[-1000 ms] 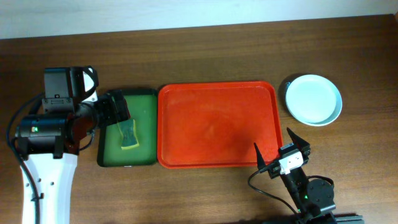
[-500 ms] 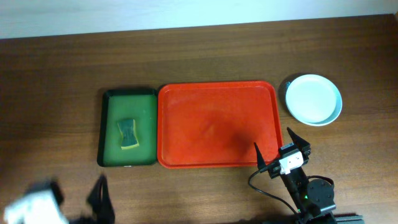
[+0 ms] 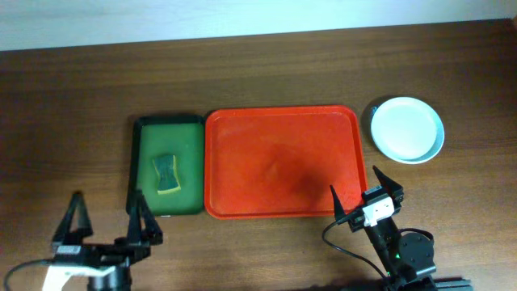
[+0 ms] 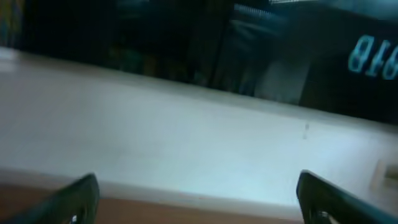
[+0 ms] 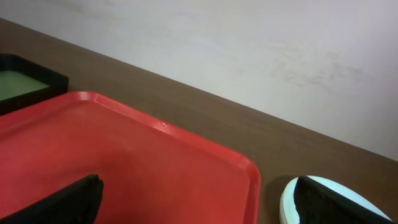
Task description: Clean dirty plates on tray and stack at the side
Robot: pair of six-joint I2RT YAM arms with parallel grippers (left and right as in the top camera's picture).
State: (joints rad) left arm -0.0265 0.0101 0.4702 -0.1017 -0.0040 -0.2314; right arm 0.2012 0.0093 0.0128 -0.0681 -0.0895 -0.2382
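Left fingers [image 4: 74,200] and right fingers [image 5: 71,200] gape wide, empty; the pale plate [image 3: 407,129] sits on the counter [image 3: 258,65] just right of the bare red tray [image 3: 283,162], where a careless right-arm swing could knock it

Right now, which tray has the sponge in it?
The smaller green tray, left of the red tray; the sponge lies inside it, and the red tray is bare.

blurred pale characters [image 4: 372,55], maybe "818", on dark panel [image 4: 329,78]
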